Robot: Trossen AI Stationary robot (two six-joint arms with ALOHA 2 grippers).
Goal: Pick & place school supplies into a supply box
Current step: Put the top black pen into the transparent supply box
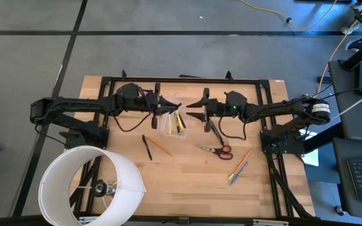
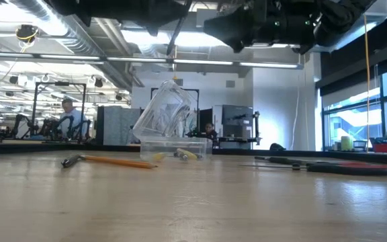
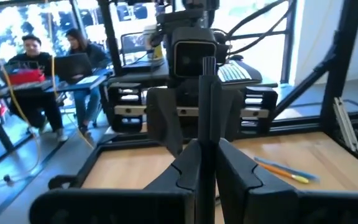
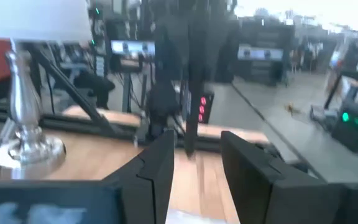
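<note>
Hands (image 1: 168, 108) apart above box (image 1: 171, 124), scissors (image 1: 216, 150) beside

The left claw (image 1: 173, 108) and the right claw (image 1: 191, 110) face each other above the table (image 1: 187, 188), a gap between them. The box (image 1: 171, 124) sits just below the left claw, pencils (image 1: 180, 121) inside. Nearer the front edge from the right claw lie scissors (image 1: 217, 149); farther right, two pens (image 1: 239, 166). Forward of the left claw lie a pen (image 1: 147, 148) and a pencil (image 1: 159, 145).

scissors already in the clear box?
No, the scissors lie on the bare table, apart from the clear box.
</note>
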